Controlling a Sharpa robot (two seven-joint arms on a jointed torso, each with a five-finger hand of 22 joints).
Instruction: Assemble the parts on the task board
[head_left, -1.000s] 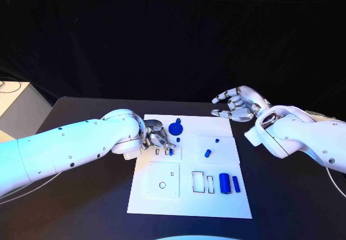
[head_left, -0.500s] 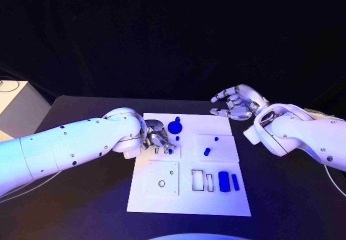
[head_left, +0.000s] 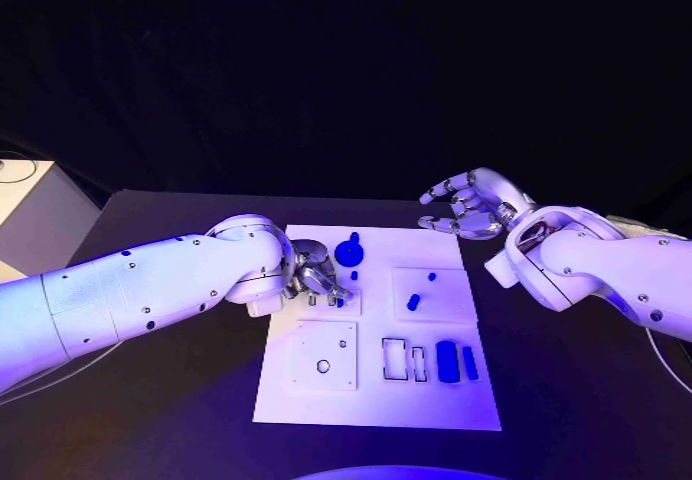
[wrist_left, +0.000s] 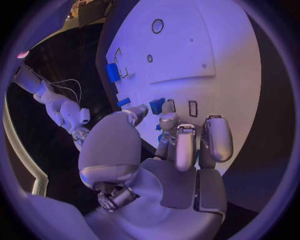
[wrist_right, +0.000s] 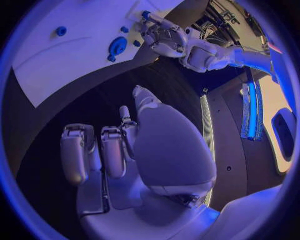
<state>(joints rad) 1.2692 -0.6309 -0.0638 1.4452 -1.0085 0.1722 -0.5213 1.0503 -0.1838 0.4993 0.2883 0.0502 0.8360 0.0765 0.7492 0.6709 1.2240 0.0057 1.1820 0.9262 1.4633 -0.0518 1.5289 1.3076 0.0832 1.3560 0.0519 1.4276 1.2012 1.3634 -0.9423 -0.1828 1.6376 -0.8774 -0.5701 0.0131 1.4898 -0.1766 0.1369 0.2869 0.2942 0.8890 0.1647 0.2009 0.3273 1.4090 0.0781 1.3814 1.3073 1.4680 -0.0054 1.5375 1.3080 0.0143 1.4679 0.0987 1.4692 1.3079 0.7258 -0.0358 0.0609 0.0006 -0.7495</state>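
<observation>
Left hand (head_left: 315, 277) reaches for a small blue part (wrist_left: 164, 136) over the task board's (head_left: 378, 400) left slots (right hand (head_left: 469, 206) idle, fingers apart, off-board); once it's gripped, a slight tilt could jam or drop it.

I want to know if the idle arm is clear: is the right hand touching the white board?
Apart. In the head view the right hand hovers over dark table past the white board's far right corner, with a gap between them.

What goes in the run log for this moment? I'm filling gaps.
left hand: over task board, grip unclear | right hand: empty, off board | two blue parts: lying near edge
</observation>
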